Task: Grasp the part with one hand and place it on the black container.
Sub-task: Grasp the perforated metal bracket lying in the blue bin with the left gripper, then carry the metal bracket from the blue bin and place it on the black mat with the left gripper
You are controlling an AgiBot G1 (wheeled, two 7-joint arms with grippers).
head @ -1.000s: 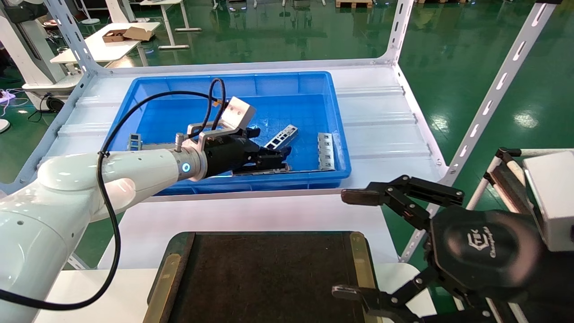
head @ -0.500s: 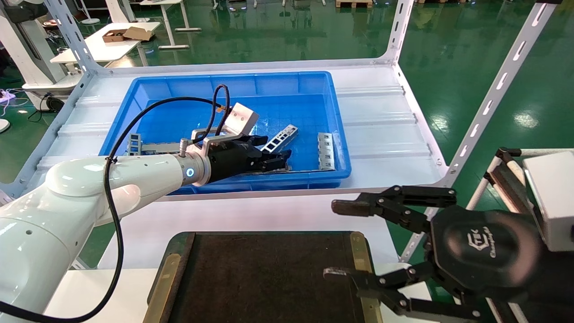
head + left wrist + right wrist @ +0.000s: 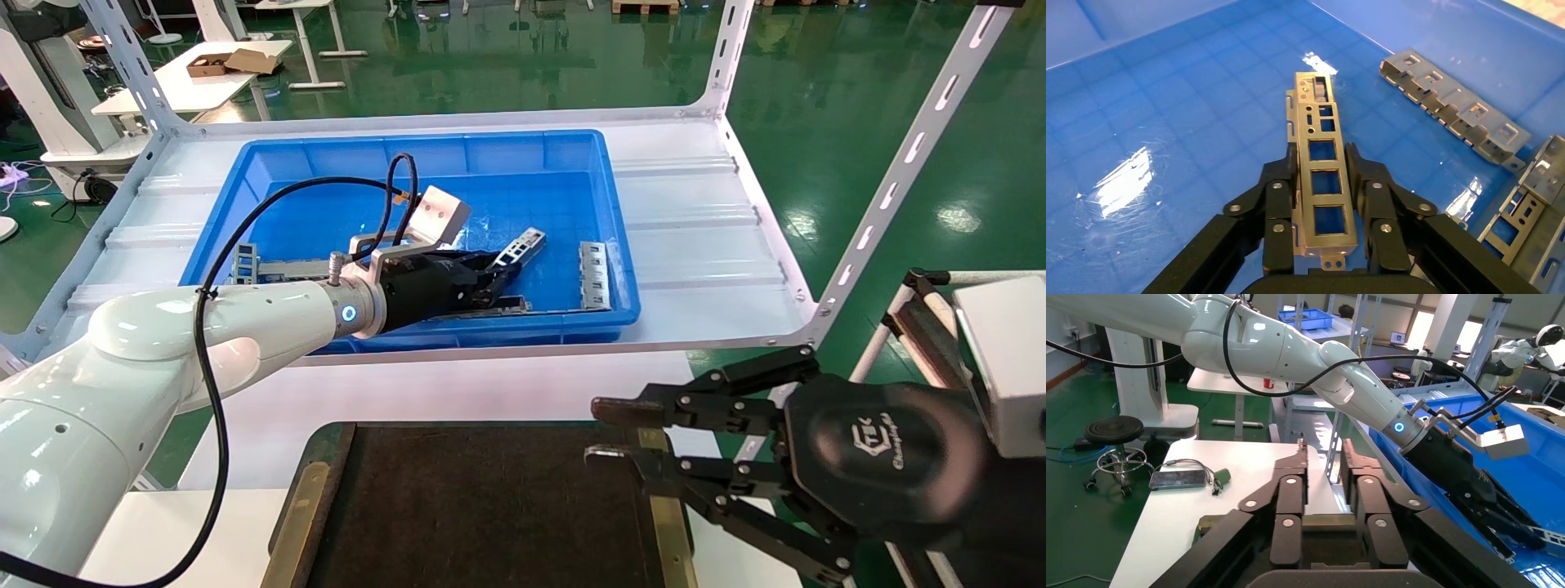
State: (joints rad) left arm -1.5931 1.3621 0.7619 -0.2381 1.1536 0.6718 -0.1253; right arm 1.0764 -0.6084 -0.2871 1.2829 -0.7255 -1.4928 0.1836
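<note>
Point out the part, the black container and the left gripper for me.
part [image 3: 1324, 184], left wrist view, its cut-out face.
black container [image 3: 482, 506], head view, bare floor.
left gripper [image 3: 1322, 177], left wrist view, between its fingers.

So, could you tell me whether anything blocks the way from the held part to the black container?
Only the blue bin's near wall lies between; the left gripper, shut on the part, must clear it. The right gripper hovers over the black container's right rim.

"How many metal pieces are in the blue bin [image 3: 425, 151]?"

"Four that I can count: one part [image 3: 1321, 177] between the left gripper's [image 3: 1321, 160] fingers, one grey strip [image 3: 594, 276] beside it, one long bar [image 3: 490, 309] beneath it, and one slotted piece [image 3: 245, 260] at the bin's left end."

"Trays?"

"One black container [image 3: 482, 506] by the right gripper [image 3: 601, 429]."
</note>
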